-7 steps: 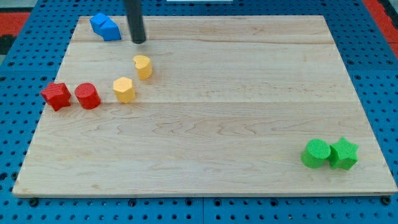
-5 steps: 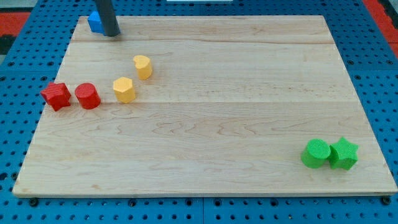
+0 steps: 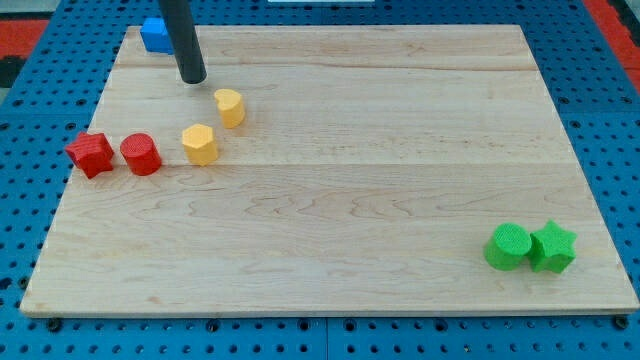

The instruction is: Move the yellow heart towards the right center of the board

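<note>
The yellow heart (image 3: pixel 230 107) lies in the upper left part of the wooden board (image 3: pixel 340 180). A yellow hexagon block (image 3: pixel 200 144) lies just below and left of it. My tip (image 3: pixel 193 78) is on the board above and left of the heart, a short gap away, not touching it. The rod hides part of a blue block (image 3: pixel 155 34) at the board's top left corner.
A red star-like block (image 3: pixel 90 154) and a red cylinder (image 3: pixel 141 154) sit side by side at the left edge. A green cylinder (image 3: pixel 508 246) and a green star (image 3: pixel 552 247) sit together at the lower right.
My tip swung left from above the heart to the blue block, then came down and right towards the heart. Only the blue blocks have moved, slightly.
</note>
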